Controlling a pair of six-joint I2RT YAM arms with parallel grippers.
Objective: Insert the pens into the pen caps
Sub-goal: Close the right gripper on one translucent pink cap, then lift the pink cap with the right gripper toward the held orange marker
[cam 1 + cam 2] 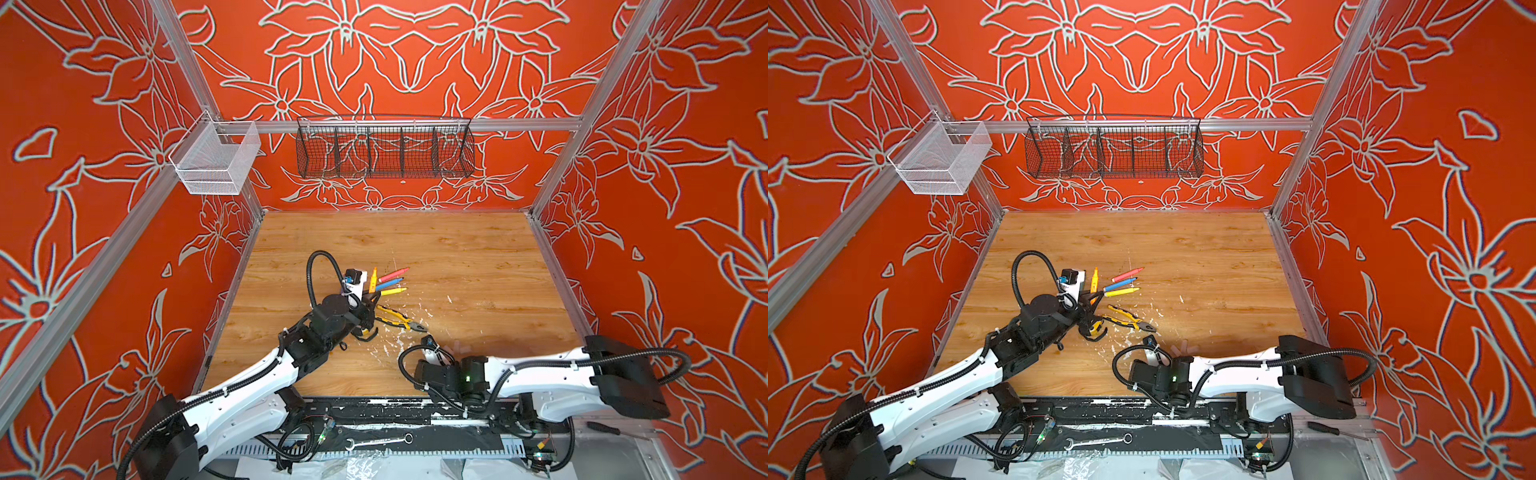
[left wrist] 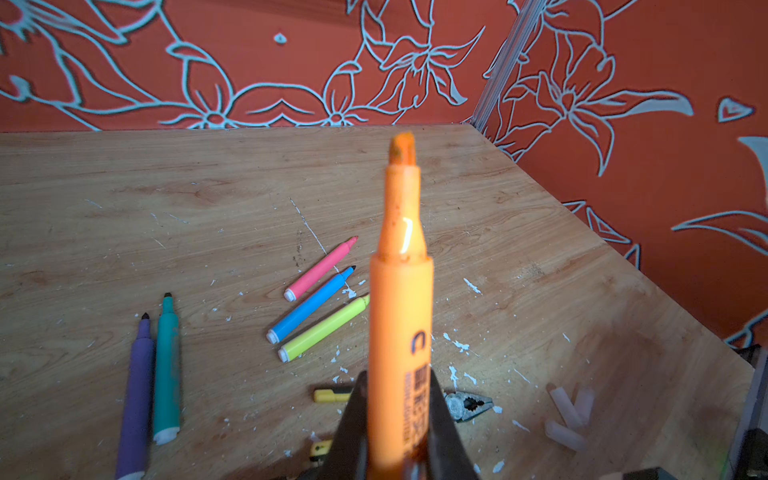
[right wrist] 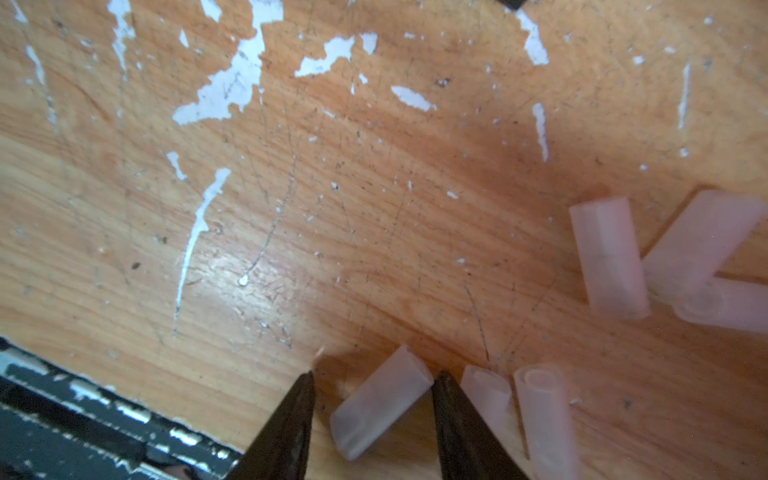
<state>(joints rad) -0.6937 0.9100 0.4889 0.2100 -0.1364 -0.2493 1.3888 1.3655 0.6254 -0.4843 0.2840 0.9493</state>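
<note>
One stiff orange pen (image 2: 401,311) is sitting clamped in the left end effector (image 2: 399,415); right end effector (image 3: 374,378), jaws apart, is straddling a light, slippery-looking cap (image 3: 378,405).

The left arm (image 1: 245,395) and right arm (image 1: 540,374) wear white shells, black joints and ribbed black cables.

Both top views: high above front edge, facing down and rearward, far off; whole counter (image 1: 415,241) shared, slightly offset. Left wrist: close behind left claw (image 2: 397,386), facing across counter. Right wrist: very near, facing down on pen caps (image 3: 380,409).
</note>
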